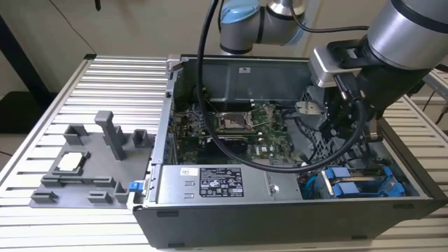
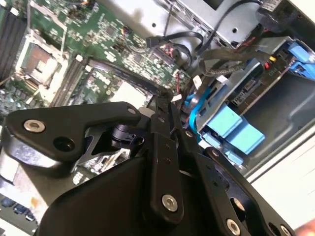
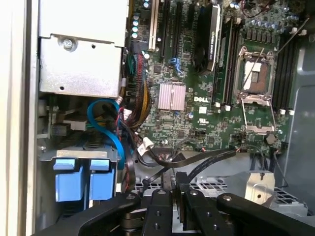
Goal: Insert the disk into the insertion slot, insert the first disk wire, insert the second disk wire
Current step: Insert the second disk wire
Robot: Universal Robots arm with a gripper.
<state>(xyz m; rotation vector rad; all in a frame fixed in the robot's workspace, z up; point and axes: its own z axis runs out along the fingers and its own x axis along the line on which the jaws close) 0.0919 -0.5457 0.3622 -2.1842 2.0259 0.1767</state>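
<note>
Slatted aluminium workbench (image 1: pixel 105 73) carries open computer case (image 1: pixel 210 220). Disk (image 1: pixel 357 184) already seated in insertion slot (image 1: pixel 318 184), blue carrier tabs showing; wire stage apparently in hand. Gripper (image 3: pixel 174 196) poised above drive cage beside loose black cables (image 3: pixel 197 160), fingers nearly together, black cable apparently clamped. Disk lies below and beside jaws, apart. Connector needs lining up with drive's end.

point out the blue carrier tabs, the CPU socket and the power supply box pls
blue carrier tabs (image 3: pixel 81 179), first wrist view, on the face of the left tab.
CPU socket (image 1: pixel 234 121), exterior view, on the socket's open middle.
power supply box (image 1: pixel 217 184), exterior view, on its labelled side.
</note>
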